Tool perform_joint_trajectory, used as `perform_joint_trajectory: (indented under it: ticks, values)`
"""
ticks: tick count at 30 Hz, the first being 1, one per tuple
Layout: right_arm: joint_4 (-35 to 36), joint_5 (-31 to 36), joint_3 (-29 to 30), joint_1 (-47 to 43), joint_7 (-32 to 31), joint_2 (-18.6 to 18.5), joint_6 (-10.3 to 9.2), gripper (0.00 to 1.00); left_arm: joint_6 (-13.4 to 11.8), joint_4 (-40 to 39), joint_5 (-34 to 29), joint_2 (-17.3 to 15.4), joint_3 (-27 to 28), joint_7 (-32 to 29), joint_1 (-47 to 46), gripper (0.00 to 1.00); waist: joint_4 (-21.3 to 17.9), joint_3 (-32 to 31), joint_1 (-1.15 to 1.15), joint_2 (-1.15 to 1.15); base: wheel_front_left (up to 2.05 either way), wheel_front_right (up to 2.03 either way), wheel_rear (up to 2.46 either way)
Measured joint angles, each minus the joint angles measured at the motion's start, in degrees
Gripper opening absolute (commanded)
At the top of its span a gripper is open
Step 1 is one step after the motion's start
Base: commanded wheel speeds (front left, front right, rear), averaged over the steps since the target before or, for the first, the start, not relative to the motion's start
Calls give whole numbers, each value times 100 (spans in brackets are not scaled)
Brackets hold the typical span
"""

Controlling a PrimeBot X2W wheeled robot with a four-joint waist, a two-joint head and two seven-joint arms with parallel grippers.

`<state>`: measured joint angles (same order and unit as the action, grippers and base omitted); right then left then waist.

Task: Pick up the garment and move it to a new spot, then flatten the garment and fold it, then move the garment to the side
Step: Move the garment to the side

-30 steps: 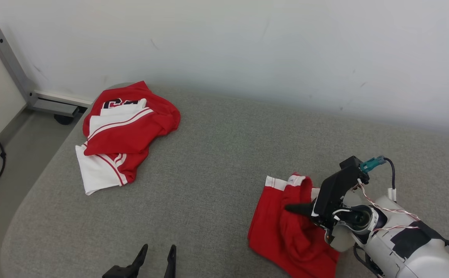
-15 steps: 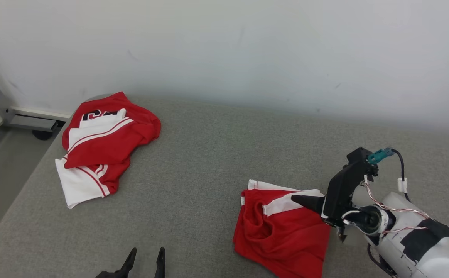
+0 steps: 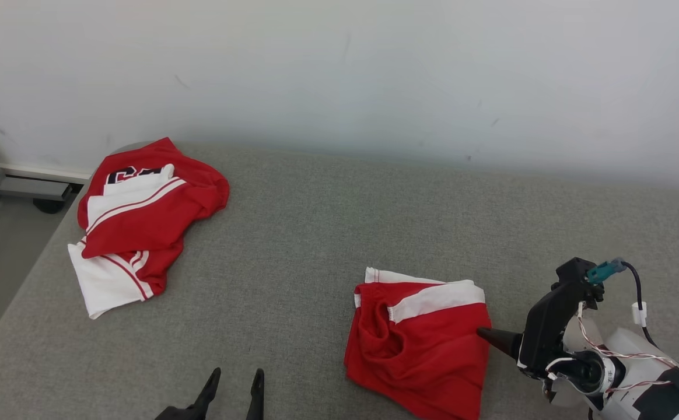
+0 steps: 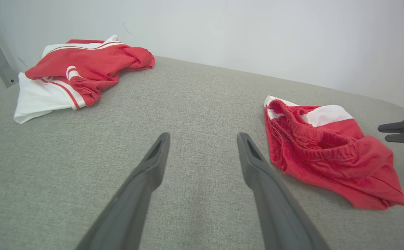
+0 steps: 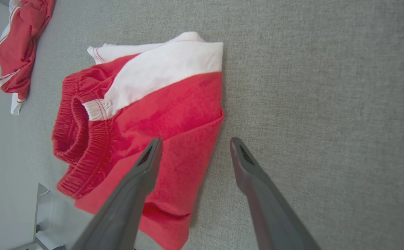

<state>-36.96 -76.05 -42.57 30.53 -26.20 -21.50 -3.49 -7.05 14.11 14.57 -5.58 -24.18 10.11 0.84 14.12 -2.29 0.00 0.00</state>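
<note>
The garment point(image 3: 421, 344) is a pair of red shorts with a white band, lying folded on the grey padded surface point(image 3: 316, 233), right of centre. My right gripper point(image 3: 485, 335) sits just off its right edge, open and holding nothing. The right wrist view has the open fingers over the shorts' point(image 5: 146, 104) near edge, with the right gripper point(image 5: 193, 142) apart from the cloth. My left gripper point(image 3: 237, 376) stands open at the bottom edge, left of the shorts. In the left wrist view the left gripper point(image 4: 203, 137) is over bare surface, with the shorts point(image 4: 327, 152) to its right.
A crumpled red and white jersey point(image 3: 135, 216) lies at the far left corner of the surface. A white wall point(image 3: 374, 76) runs along the back. A metal frame with a caster point(image 3: 30, 186) stands on the floor beyond the left edge.
My right gripper opened and let go of the shorts, then drew back to the right. The shorts settled flatter. The head camera shifted, and the left gripper stayed put.
</note>
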Motion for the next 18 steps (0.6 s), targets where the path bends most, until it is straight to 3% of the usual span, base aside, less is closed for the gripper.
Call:
perform_joint_trajectory:
  ticks: [18]
  values:
    - [-552, -260, 124, 54, -341, 136, -265, 100, 0, 68, 1, 147, -200, -33, -147, 100, 517, 241, 0, 0, 0, 0, 0]
